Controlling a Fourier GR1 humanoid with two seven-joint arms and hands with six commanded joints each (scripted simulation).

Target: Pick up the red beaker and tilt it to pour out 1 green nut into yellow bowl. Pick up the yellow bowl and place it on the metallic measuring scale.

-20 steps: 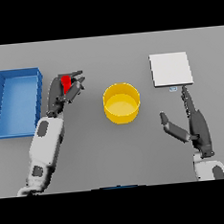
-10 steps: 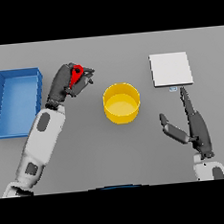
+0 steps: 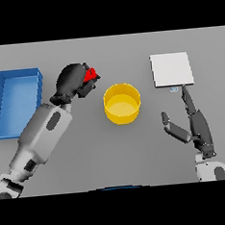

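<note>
1. Head view: left hand (image 3: 74, 80) wrapped round the red beaker (image 3: 90, 75), lifted off the bench (image 3: 89, 150), just left of the yellow bowl (image 3: 122, 103) and above its level in the picture.
2. Beaker mostly hidden by the fingers; can't tell its tilt.
3. Bowl sits mid-bench, apart from both hands.
4. Metallic scale (image 3: 171, 69) at right rear, nothing on it.
5. Right hand (image 3: 195, 124) near the scale's front edge, fingers straight, holding nothing.
6. Blue tray (image 3: 2, 109) far left.

Lab bench, beaker (image 3: 90, 75), measuring scale (image 3: 171, 69)
</note>
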